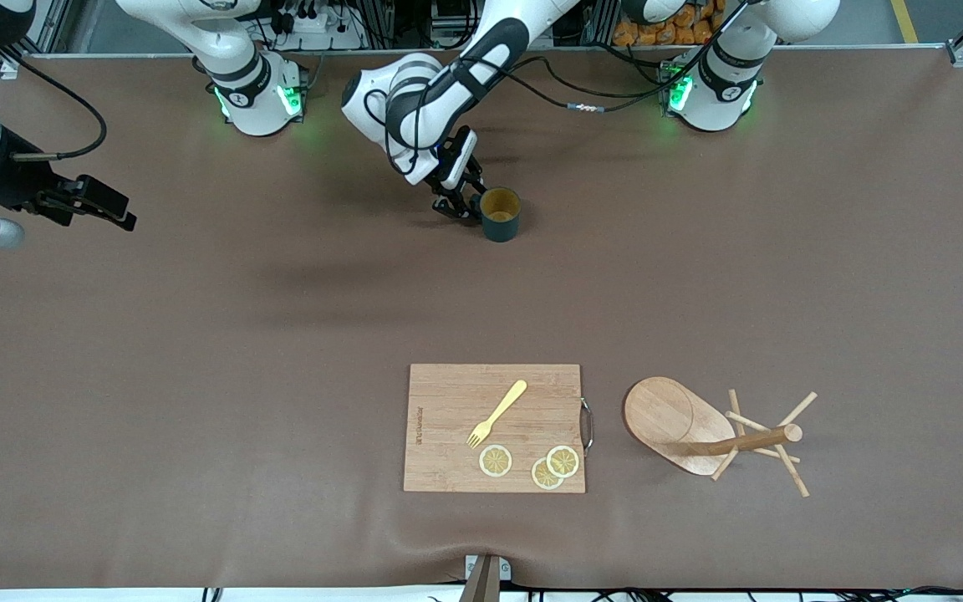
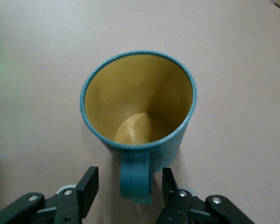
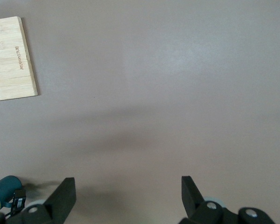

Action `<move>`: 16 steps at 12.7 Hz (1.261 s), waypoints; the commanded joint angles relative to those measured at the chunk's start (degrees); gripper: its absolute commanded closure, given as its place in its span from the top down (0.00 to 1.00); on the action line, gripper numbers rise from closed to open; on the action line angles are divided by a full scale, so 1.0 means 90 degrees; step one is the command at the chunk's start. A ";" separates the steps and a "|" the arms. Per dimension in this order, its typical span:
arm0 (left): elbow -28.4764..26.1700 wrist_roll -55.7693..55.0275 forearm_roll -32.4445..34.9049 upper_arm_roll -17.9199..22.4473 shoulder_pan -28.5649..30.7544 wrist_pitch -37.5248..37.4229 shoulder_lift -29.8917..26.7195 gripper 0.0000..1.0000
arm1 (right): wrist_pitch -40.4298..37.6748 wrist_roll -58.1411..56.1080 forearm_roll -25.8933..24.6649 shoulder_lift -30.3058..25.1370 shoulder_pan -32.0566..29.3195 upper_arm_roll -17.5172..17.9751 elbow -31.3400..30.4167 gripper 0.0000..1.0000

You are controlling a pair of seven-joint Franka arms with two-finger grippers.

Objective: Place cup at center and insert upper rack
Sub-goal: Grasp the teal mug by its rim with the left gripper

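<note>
Wooden cutting board [image 1: 448, 431] on brown table [image 1: 197, 376], yellow fork [image 1: 496, 413], 3 lemon slices [image 1: 496, 461] on it

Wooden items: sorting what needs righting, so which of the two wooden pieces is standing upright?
The mug tree, toward the left arm's end: its post stands upright, oval base flat on the table. The cutting board beside it lies flat.

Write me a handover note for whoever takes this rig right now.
Left pincer: open, fingers either side of the cup's handle, not yet gripping.
Right pincer: open, waiting over bare table at the right arm's end.
Cup: upright, near the bases.
Upper rack: standing upright beside the cutting board.
Done: nothing placed.
Left: grip cup, move to center, fit rack.
</note>
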 commanded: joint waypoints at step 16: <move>0.0176 0.1777 -0.1305 0.0011 0.1388 0.0034 -0.1797 0.00 | 0.0087 -0.0126 -0.0072 -0.0120 -0.0201 0.0100 -0.0147 1.00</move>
